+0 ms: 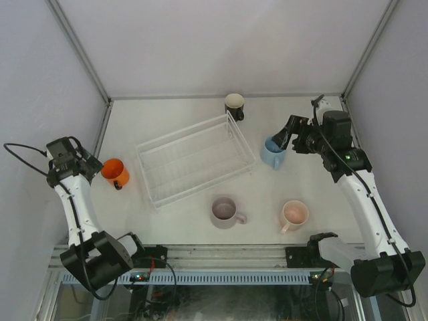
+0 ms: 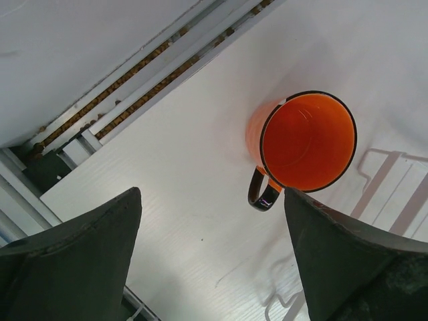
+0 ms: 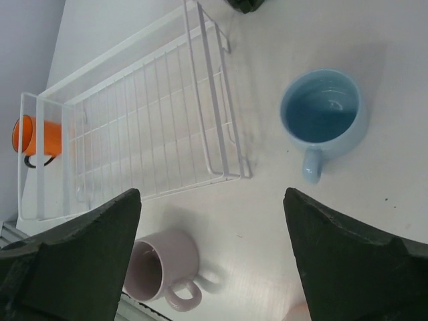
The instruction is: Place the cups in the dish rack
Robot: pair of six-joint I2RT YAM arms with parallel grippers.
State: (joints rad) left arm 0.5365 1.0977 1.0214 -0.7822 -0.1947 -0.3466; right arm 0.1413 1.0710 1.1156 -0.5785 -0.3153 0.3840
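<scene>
White wire makes up the dish rack; it sits at a slant in the middle of the pale counter; all five cups stand upright on the counter, outside the rack. The orange cup is just beside the rack's left end, with its dark handle pointing toward the near edge; the left gripper hangs just to the left of this cup, with its fingers spread wide and holding nothing; in the left wrist view the handle is close to one finger, but I cannot tell if they touch. The black cup, cream inside, stands by the rack's far right corner; the light blue cup is just to the right of the rack; the right gripper hovers by this cup's far side, wide too and holding nothing. The lilac cup and the peach cup stand nearer the arms, with a gap between them.
</scene>
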